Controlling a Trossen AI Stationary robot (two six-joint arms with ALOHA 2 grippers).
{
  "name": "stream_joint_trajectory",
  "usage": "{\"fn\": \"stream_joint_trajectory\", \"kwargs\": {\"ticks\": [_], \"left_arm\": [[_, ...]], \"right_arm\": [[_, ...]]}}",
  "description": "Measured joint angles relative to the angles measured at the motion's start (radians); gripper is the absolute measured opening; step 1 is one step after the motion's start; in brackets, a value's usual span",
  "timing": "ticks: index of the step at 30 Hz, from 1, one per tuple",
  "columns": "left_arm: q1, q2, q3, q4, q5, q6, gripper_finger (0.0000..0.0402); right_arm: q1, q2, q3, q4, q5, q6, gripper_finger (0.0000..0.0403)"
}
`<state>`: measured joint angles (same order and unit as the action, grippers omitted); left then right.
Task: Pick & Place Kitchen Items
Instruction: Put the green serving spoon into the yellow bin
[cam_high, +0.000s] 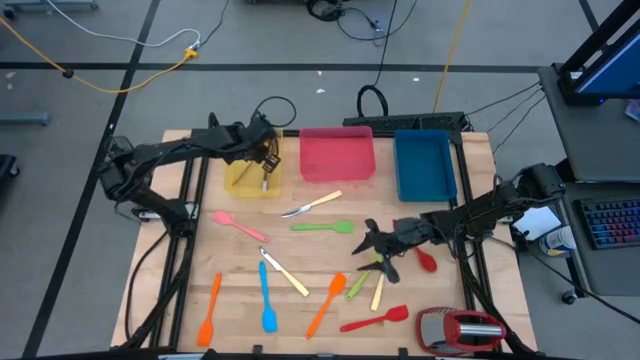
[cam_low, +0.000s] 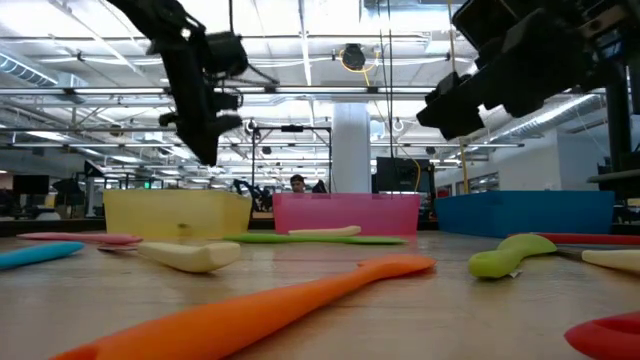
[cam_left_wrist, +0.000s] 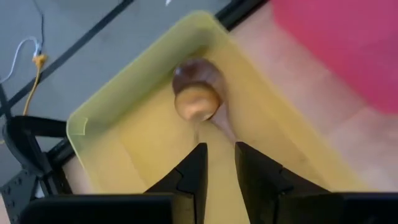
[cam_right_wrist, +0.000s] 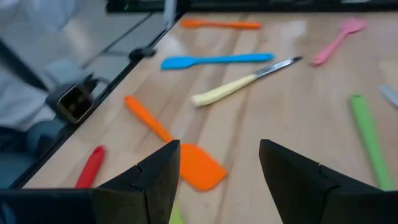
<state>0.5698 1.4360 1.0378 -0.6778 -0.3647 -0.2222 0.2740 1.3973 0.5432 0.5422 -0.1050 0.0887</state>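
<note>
While my left gripper (cam_left_wrist: 217, 163) hangs over the yellow tray (cam_high: 243, 183), its fingers stand slightly parted and hold nothing. Straight below them a wooden spoon (cam_left_wrist: 198, 99) lies in that tray, bowl toward the far corner, so it looks delivered. The pink tray (cam_high: 337, 154) sits just beside it and the blue tray (cam_high: 425, 165) beyond that.

My right gripper (cam_right_wrist: 219, 171) hovers over the middle of the table with its fingers spread wide and empty. Ahead of it lies an orange spatula (cam_right_wrist: 171, 144). A cream-handled knife (cam_right_wrist: 242, 83) and a blue spatula (cam_right_wrist: 214, 60) lie farther ahead.

I judge the risks as these: lifting the left arm crookedly could clip the tray wall and drag the tray; lowering the right one off-centre could push the flat spatula along the wood instead of gripping it.
</note>
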Motion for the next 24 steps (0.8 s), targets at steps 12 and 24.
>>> {"fn": "stream_joint_trajectory", "kwargs": {"ticks": [12,24], "left_arm": [[-0.121,-0.124,0.000,0.007,-0.002,0.009,0.0088],[-0.166,-0.124,0.000,0.028,-0.002,0.010,0.0088]], "right_arm": [[0.046,0.234,0.068,-0.052,-0.091,-0.033,0.0209],[0.046,0.348,0.069,-0.044,-0.132,-0.124,0.0171]]}}
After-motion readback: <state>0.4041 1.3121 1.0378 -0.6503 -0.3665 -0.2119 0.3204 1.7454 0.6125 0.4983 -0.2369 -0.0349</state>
